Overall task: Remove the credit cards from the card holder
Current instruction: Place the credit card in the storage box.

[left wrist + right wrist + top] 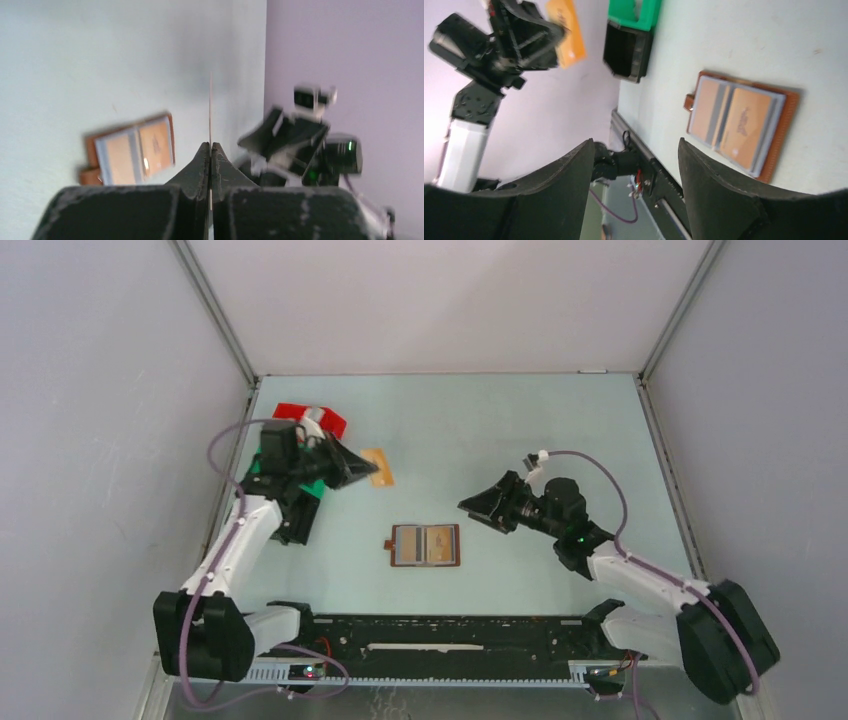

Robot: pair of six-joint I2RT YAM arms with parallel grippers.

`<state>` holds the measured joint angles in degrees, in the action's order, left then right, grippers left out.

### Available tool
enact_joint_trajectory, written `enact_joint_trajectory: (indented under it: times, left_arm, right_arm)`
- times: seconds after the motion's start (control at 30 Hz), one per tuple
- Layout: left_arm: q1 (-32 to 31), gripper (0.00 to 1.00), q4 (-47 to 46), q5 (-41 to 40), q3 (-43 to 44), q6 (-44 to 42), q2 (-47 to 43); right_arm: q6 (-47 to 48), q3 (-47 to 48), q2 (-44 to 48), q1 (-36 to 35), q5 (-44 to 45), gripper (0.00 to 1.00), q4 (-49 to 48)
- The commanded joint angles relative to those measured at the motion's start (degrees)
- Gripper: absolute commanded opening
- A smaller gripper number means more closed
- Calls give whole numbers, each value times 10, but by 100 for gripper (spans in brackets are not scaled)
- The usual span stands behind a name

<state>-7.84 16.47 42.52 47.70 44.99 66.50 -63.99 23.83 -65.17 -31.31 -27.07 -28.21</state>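
The brown card holder [426, 545] lies open and flat on the table, with tan cards [745, 127] still in its greyish pockets. It also shows in the left wrist view [130, 150] and the right wrist view [784, 135]. My left gripper [362, 468] is raised at the back left, shut on a tan credit card [379, 467]. That card shows edge-on [210, 107] between the closed fingers in the left wrist view, and flat-on in the right wrist view [566, 32]. My right gripper [470, 505] is open and empty, above the table to the right of the holder.
A red bin [310, 420] and a green bin [305, 488] stand at the back left under the left arm. The green bin [634, 12] also shows in the right wrist view. The black rail [440, 632] runs along the near edge.
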Motion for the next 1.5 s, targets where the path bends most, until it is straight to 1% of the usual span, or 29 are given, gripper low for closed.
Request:
enact_joint_trajectory:
  times: [0.0,0.07,0.13,0.17,0.23,0.3,0.37,0.47,0.63,0.7,0.8,0.9,1.13,1.37,1.4,1.43,1.47]
  left_arm:
    - [84,0,34,-128,90,-9,-12]
    - [117,0,17,-193,114,1,6]
    - [134,0,-2,-249,146,9,36]
    - [139,0,-3,-291,166,12,63]
    - [149,0,-19,-334,202,27,106]
    - [162,0,-44,-355,229,49,154]
    - [170,0,-60,-350,263,66,210]
    - [179,0,-52,-337,324,85,289]
    - [192,0,-62,-332,344,128,356]
    - [196,0,-55,-343,336,145,367]
    - [200,0,-76,-352,314,165,377]
    - [203,0,-74,-350,321,167,399]
    - [207,0,-61,-379,309,197,418]
    - [208,0,-98,-396,279,227,426]
    - [208,1,-100,-397,280,228,427]
    - [208,5,-100,-396,281,231,430]
    - [208,10,-99,-396,281,232,431]
  right_arm:
    - [89,31,63,26,64,71,197]
    - [99,31,79,38,64,71,227]
    - [106,31,89,46,60,71,250]
    - [109,31,94,48,55,70,259]
    - [114,31,103,54,49,70,274]
    - [123,31,113,56,51,70,295]
    - [128,31,120,58,53,70,312]
    - [134,30,129,59,57,70,328]
    - [136,30,144,64,67,70,348]
    - [137,30,144,67,69,70,353]
    - [138,30,142,72,69,70,354]
    - [136,30,139,74,66,70,352]
    - [135,30,130,74,65,70,356]
    - [133,30,139,72,71,70,362]
    - [133,30,142,71,72,69,366]
    - [132,30,145,71,75,69,369]
    - [132,29,147,70,78,69,370]
